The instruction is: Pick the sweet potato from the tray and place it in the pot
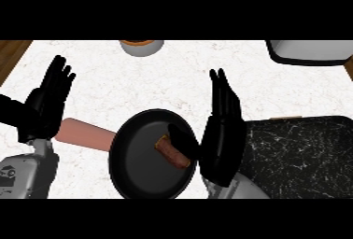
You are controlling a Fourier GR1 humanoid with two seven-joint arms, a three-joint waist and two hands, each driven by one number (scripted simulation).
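Observation:
The brown sweet potato [173, 152] lies inside the black pot [141, 172], a shallow round pan with a pink handle [84, 134] pointing left. My right hand [222, 135] stands just right of the pot, fingers straight and pointing away from me, between the pot and the black marbled tray [303, 154]. Its thumb reaches over the pot's rim and ends close to the sweet potato's upper end. The tray's visible part holds nothing. My left hand [47, 105] rests open at the left, fingers up, beside the handle.
A grey cup with an orange top [141, 46] stands at the counter's far edge, middle. A grey, dark-rimmed container [310, 51] sits at the far right corner. A wooden strip [12, 53] borders the white counter on the left.

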